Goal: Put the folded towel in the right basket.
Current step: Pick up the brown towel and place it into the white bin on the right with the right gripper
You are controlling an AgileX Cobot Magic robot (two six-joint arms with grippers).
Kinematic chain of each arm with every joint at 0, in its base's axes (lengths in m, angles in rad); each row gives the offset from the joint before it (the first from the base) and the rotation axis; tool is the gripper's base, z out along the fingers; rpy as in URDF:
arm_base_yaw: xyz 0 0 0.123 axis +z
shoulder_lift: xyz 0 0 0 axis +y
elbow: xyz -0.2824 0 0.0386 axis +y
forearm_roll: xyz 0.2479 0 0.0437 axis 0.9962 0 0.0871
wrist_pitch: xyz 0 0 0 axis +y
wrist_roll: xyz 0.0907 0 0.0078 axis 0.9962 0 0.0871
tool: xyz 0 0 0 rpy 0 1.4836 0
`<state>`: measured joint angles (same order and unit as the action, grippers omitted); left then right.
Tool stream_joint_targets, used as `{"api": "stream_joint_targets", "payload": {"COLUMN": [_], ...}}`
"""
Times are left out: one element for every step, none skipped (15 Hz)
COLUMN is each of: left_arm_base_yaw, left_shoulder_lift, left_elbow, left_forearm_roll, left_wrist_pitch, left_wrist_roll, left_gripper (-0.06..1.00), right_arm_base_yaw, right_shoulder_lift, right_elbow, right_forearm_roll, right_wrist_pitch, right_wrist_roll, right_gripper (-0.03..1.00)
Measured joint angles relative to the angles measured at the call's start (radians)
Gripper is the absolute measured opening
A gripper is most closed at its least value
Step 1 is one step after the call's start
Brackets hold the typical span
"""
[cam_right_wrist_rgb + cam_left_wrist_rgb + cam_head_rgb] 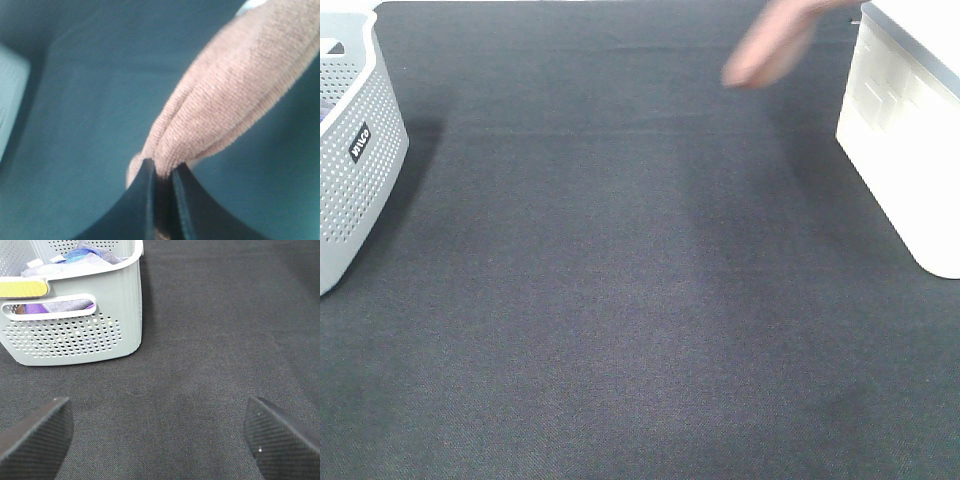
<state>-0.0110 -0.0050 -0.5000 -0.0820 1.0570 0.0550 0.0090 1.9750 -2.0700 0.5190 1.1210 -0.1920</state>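
The folded towel [770, 45] is pinkish and blurred in the exterior high view. It hangs above the dark table at the far right, just left of the white right basket [910, 150]. In the right wrist view my right gripper [162, 172] is shut on an edge of the towel [235, 95], which hangs clear of the table. The right arm itself does not show in the exterior view. My left gripper [160, 440] is open and empty, well above the table; it shows only in the left wrist view.
A grey perforated basket [355, 150] stands at the left edge; in the left wrist view the basket [75, 335] holds several cloths. The dark cloth-covered table [640, 300] lies between the two baskets.
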Motion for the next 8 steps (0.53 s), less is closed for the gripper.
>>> {"api": "stream_joint_targets", "payload": {"left_arm_base_yaw": [0.0,0.0,0.0,0.0,0.0,0.0,0.0,0.0], "left_shoulder_lift": [0.0,0.0,0.0,0.0,0.0,0.0,0.0,0.0], "left_elbow": [0.0,0.0,0.0,0.0,0.0,0.0,0.0,0.0], "left_forearm_roll": [0.0,0.0,0.0,0.0,0.0,0.0,0.0,0.0], "left_wrist_pitch": [0.0,0.0,0.0,0.0,0.0,0.0,0.0,0.0], "left_wrist_roll": [0.0,0.0,0.0,0.0,0.0,0.0,0.0,0.0], "left_gripper": [0.88,0.88,0.88,0.88,0.88,0.88,0.88,0.88], "right_arm_base_yaw": [-0.081,-0.132,-0.189,-0.237,-0.28,-0.323,-0.356,-0.382], "right_shoulder_lift": [-0.014,-0.019,-0.02,-0.02,-0.02,-0.02,-0.02,-0.02], "right_elbow": [0.0,0.0,0.0,0.0,0.0,0.0,0.0,0.0], "right_forearm_roll": [0.025,0.048,0.071,0.085,0.094,0.096,0.097,0.097], "right_wrist_pitch": [0.002,0.004,0.004,0.004,0.003,-0.002,-0.007,-0.014], "right_wrist_roll": [0.001,0.001,0.002,0.002,0.007,0.009,0.011,0.016], "right_gripper": [0.04,0.04,0.04,0.04,0.04,0.04,0.04,0.04]}}
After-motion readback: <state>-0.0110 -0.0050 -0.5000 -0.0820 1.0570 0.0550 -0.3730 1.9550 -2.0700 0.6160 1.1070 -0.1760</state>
